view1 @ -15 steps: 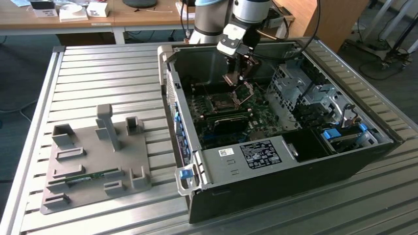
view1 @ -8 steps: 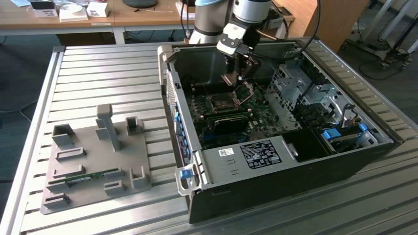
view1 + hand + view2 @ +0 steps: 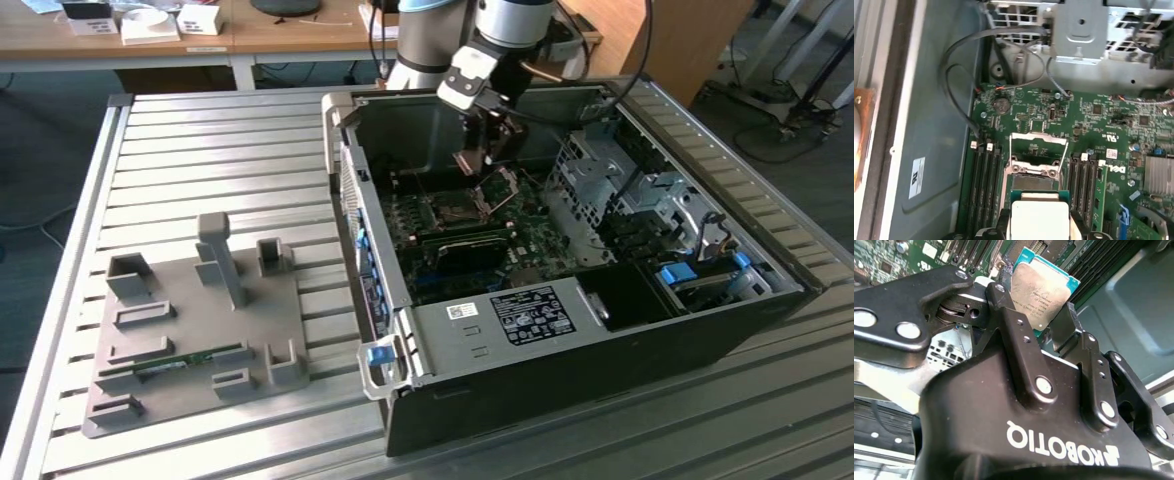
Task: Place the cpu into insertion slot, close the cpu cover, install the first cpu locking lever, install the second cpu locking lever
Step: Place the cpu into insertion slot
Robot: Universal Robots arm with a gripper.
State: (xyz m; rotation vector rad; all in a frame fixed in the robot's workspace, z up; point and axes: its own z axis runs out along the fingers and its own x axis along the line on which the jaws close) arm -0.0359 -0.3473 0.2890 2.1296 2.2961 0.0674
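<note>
evidently the gripper (image 3: 1040,310) is carrying the cpu (image 3: 1040,287): in the second wrist view its two black fingers (image 3: 1010,327) pinch the chip by opposite edges. that leaves the silver-grey metal top bare, and the underside has nothing in its way. in the exterior view the arm reaches down into the open computer case (image 3: 574,350), and the chip hangs above the green motherboard (image 3: 1094,120), apart from it and not yet seated.

in the first wrist view the insertion slot (image 3: 1033,181) lies just beyond the held chip, between the two banks of long black memory slots (image 3: 985,185). its dark square is uncovered, so the way down looks free. the cpu cover (image 3: 505,192) stands tilted up on its hinge at the far side of the slot, which is why the socket is exposed. the thin bright lines around it may be the locking levers swung clear, though i cannot tell them from the frame. as i judge it, the first step is under way and the cover and both levers are undone.
</note>
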